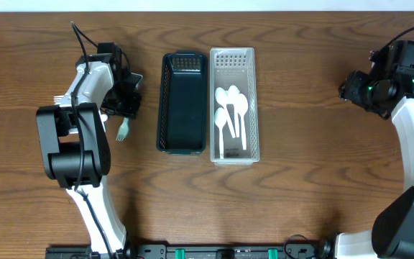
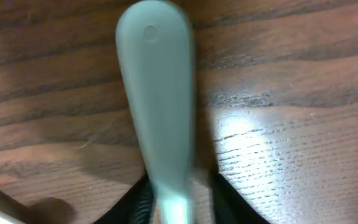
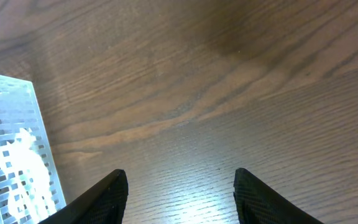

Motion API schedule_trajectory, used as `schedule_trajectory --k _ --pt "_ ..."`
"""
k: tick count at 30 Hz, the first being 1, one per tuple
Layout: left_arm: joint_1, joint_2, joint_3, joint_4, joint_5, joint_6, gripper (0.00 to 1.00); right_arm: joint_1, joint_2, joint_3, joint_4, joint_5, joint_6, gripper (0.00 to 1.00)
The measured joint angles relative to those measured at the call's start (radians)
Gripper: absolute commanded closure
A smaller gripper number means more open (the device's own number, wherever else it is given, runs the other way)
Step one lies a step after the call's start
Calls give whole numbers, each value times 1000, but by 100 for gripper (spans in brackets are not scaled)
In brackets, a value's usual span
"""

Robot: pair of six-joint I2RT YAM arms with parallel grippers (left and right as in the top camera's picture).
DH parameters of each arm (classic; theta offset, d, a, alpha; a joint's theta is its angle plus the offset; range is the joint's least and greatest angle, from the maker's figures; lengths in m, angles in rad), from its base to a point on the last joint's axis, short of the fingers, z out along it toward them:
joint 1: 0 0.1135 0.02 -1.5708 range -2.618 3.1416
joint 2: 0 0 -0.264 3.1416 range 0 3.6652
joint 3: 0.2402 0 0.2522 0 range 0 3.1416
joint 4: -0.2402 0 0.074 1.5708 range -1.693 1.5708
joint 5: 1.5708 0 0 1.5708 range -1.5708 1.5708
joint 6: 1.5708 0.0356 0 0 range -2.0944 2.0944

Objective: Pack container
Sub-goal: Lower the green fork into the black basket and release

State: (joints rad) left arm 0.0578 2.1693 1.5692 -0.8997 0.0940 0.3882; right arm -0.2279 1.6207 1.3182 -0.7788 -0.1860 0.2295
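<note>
Black container [image 1: 184,108] lies mid-table, with a clear container [image 1: 232,61] of white spoons [image 1: 230,108] touching its right side. Left of the black container, my left gripper [image 1: 125,109] is closing around a pale green fork [image 1: 123,131]. Far right of it, my right gripper [image 3: 179,186] hangs with its fingers spread.

A pale green plastic utensil [image 1: 123,132] is between the left gripper's [image 1: 124,119] closing jaws, left of a dark green slotted plastic bin [image 1: 183,108] lying lengthwise on the bench just beside a clear slotted plastic bin [image 1: 232,57] that holds several white plastic spoons [image 1: 230,108].
</note>
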Motion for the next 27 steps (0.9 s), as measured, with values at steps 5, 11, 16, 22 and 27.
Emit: schedule_trajectory --k 5,11,16,22,27 --pt "0 0 0 -24 1 0 94 0 0 0 -10 0 0 43" --pt "0 -12 10 -109 0 -16 94 0 0 0 -24 0 0 43" --pt "-6 -103 114 -194 0 -68 94 0 0 0 -26 0 0 43" --pt "-93 -342 204 -197 60 -204 94 0 0 0 -27 0 0 43" --pt "-232 -381 212 -192 109 -370 94 0 0 0 -33 0 0 42"
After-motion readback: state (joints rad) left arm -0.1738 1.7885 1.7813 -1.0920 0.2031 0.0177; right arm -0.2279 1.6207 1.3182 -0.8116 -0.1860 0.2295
